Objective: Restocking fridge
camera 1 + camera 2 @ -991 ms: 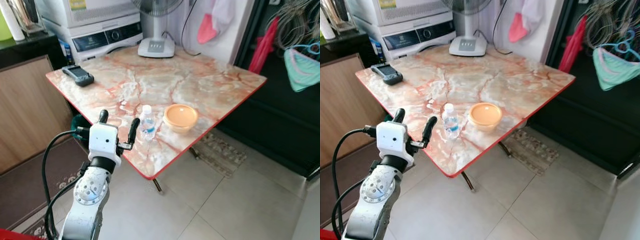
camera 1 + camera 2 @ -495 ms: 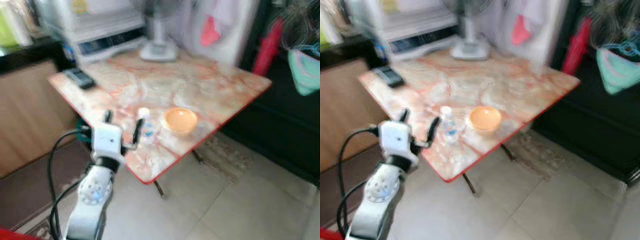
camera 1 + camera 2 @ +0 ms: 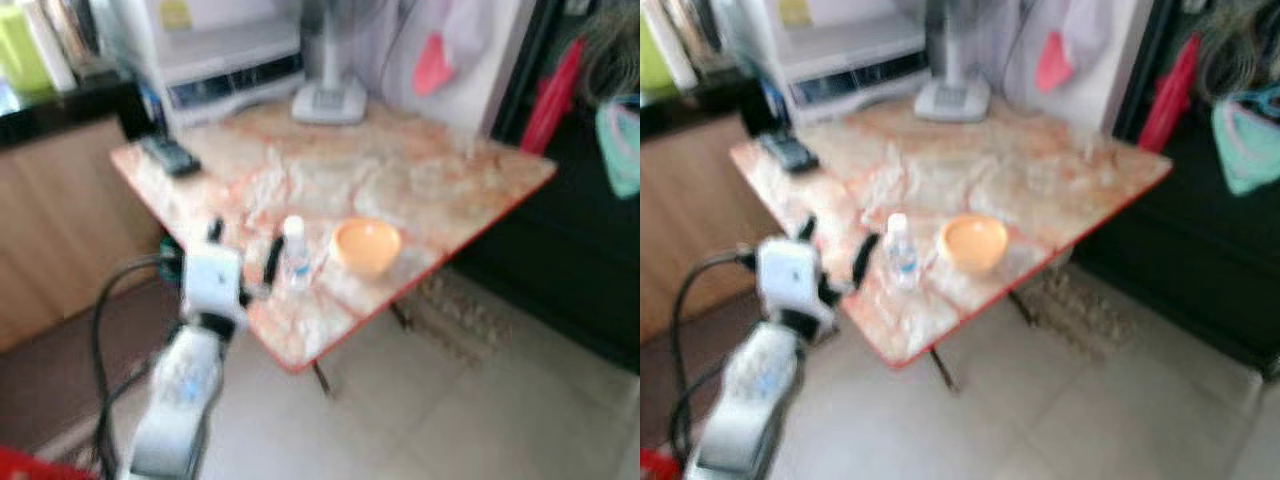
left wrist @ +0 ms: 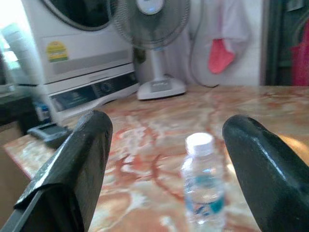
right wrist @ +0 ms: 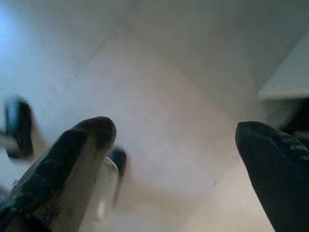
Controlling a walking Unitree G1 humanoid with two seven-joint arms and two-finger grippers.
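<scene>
Water bottle (image 3: 294, 250) stands upright left of centre in the left eye frame, near the front edge of the marble counter (image 3: 430, 180), with the left gripper (image 3: 242, 260) just short of it, fingers spread wide and empty. To grasp well, I judge the arm should advance until the bottle sits squarely between the fingers, then close low on its body, since it looks light and easily tipped. Just beside it is an orange bowl (image 3: 366, 245) to avoid. The left wrist view shows the bottle (image 4: 203, 186) off-centre toward one finger, unclear from the blurred head views. The right gripper (image 5: 174, 159) hangs idle over the floor, fingers wide.
</scene>
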